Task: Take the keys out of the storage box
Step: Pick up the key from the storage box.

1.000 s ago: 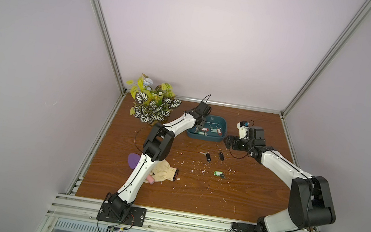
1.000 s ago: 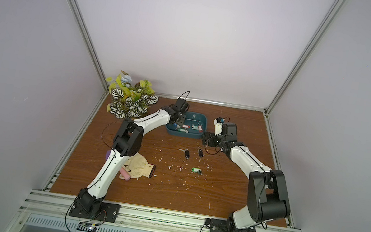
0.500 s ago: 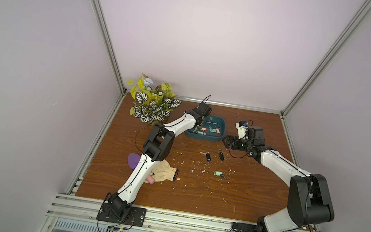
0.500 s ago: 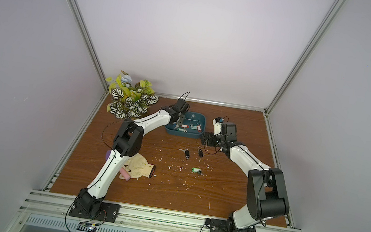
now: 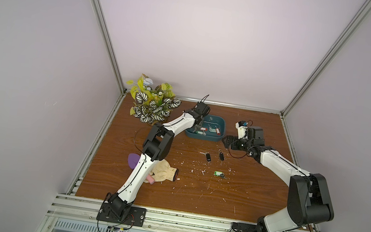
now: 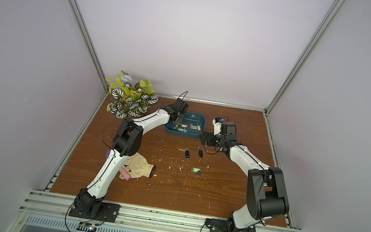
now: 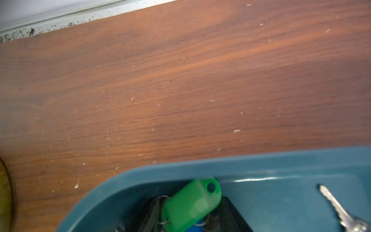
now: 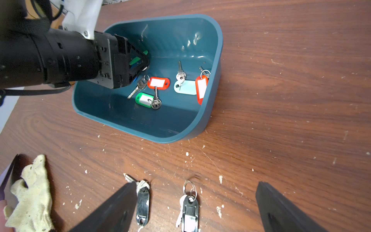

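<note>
Left claw (image 5: 199,123) down inside the storage box (image 5: 203,137) among the keys (image 5: 209,130); right claw (image 5: 227,141) outside it, spread wide.

In both top views the teal box stands towards the back of the table (image 5: 255,194); the left claw dips into the end nearest the potted plant (image 5: 153,106), the right claw sits just beside the opposite wall; two black-tagged keys (image 5: 208,156) and one green-tagged key (image 5: 218,173) lie out on the wood. The left wrist view shows a green tag (image 7: 191,204) tilted up with dark parts either side of it; whether the left claw pinches it I cannot tell; a bare key (image 7: 341,211) lies apart from it. The right wrist view shows the rest of the box's contents: two red tags (image 8: 158,82), a pale teal tag (image 8: 185,87) and another green one; the right claw's fingers (image 8: 112,211) stand well apart, the black-tagged keys seen between them.
</note>
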